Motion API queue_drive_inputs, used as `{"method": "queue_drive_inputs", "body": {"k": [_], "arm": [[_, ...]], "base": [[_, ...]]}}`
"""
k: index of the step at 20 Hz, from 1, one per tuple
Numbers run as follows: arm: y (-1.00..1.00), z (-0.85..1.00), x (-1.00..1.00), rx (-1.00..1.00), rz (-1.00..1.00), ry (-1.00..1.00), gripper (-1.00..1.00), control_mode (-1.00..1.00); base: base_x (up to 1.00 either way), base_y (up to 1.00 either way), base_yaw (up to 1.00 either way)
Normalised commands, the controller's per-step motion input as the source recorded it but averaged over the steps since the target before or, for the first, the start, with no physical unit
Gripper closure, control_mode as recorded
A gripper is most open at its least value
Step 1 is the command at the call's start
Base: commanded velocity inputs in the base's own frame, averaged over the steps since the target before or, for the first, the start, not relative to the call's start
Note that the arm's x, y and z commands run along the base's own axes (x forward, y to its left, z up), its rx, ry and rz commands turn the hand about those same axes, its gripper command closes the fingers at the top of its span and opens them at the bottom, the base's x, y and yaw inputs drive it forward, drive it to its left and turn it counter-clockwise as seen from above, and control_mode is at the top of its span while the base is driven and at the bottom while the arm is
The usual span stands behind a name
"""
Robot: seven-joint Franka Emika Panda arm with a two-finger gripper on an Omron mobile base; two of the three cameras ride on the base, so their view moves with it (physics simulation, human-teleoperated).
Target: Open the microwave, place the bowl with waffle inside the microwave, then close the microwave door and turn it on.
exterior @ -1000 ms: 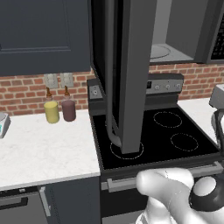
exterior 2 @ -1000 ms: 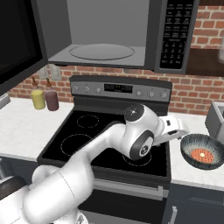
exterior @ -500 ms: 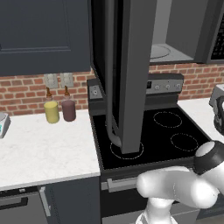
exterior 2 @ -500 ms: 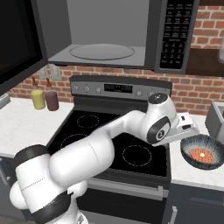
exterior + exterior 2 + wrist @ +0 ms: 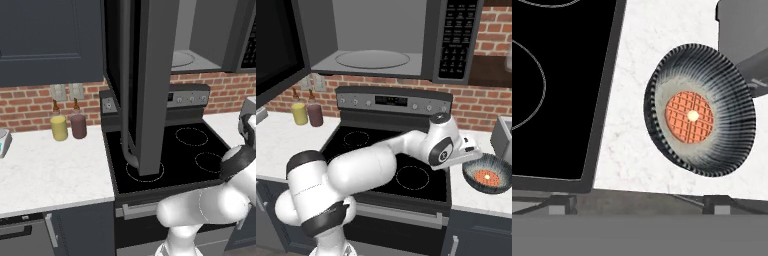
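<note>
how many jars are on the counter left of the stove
2: a yellow jar and a maroon jar, side by side against the brick wall. The open microwave door may hide more.

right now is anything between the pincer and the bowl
Nothing visible is. The bowl with the waffle sits beside a grey appliance on the counter right of the stove, directly under the hand view.

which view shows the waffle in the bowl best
The hand view: it looks into the bowl from close by, so the round orange waffle with its grid pattern lies plain at the bottom. The right base view shows the same waffle as a small orange disc in the bowl on the counter right of the stove.
</note>
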Motion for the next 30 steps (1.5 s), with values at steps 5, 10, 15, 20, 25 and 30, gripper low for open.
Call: {"method": "queue_drive_inputs", "body": {"k": [5, 10, 15, 20, 25, 30], "arm": [[-0.17, -0.35, 0.44, 0.01, 0.0, 0.07, -1.0, -1.0], [-0.49, -0.08, 0.39, 0.02, 0.0, 0.02, -1.0, -1.0], [-0.27, -0.01, 0.19, 0.14, 0.0, 0.01, -1.0, -1.0], [-0.29, 0.0, 0.29, 0.22, 0.0, 0.09, -1.0, -1.0], [-0.2, -0.01, 0.27, 0.18, 0.0, 0.09, -1.0, -1.0], [-0.03, -0.04, 0.37, 0.04, 0.0, 0.07, -1.0, -1.0]], "base": [[0.0, 0.0, 0.0], [0.0, 0.0, 0.0], [0.0, 0.0, 0.0], [0.0, 0.0, 0.0], [0.0, 0.0, 0.0], [0.0, 0.0, 0.0]]}}
